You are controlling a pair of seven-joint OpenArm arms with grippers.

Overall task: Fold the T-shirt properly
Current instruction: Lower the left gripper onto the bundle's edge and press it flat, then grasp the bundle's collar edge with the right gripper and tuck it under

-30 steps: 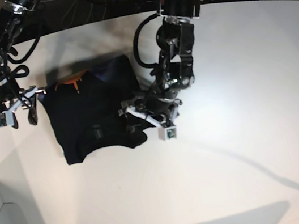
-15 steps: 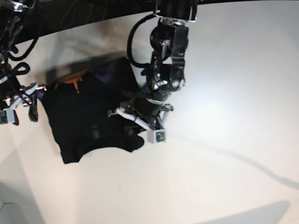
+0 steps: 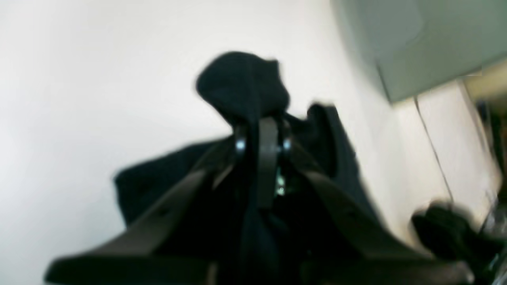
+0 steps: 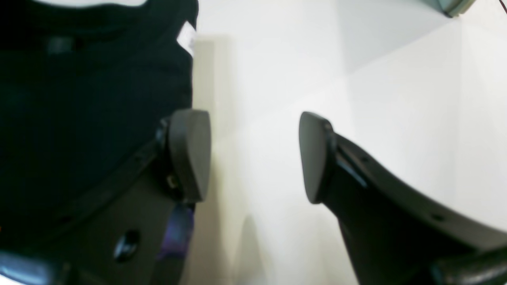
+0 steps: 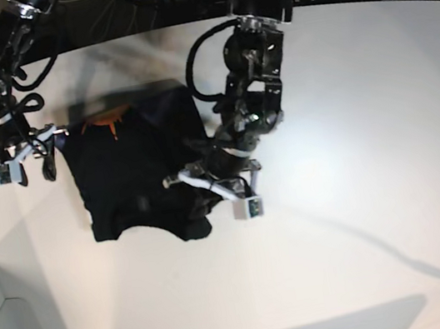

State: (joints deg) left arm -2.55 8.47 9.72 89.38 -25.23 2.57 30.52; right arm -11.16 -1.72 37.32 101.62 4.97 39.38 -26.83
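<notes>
Shirt: black, bunched and partly folded, centre-left of base view on white table; orange collar mark at its upper edge.
Left gripper: at lower right corner of shirt in base view; in left wrist view jaws pressed together with black cloth bulging out just beyond the tips. Pinching shirt.
Change, left: a second ago spread over the same corner, now clamped. Wrist camera block lower in the frame than half a second ago.
Change, shirt: lower right edge now drawn into a point below the previous hemline; rest of the outline about the same.
Right gripper: upper left of base view, just beside the shirt's collar edge; position and pose unchanged over the second.
Right jaws: spread wide in right wrist view, bare table between the pads, shirt to the left under one finger. Nothing held.
White tag: at shirt edge, top of right wrist view.
Meaning: grasp on the corner judged made; next fold can start from this corner. Left wrist view blurred, so depth of bite uncertain.
Risk: thin pinch may slip when cloth is lifted.
</notes>
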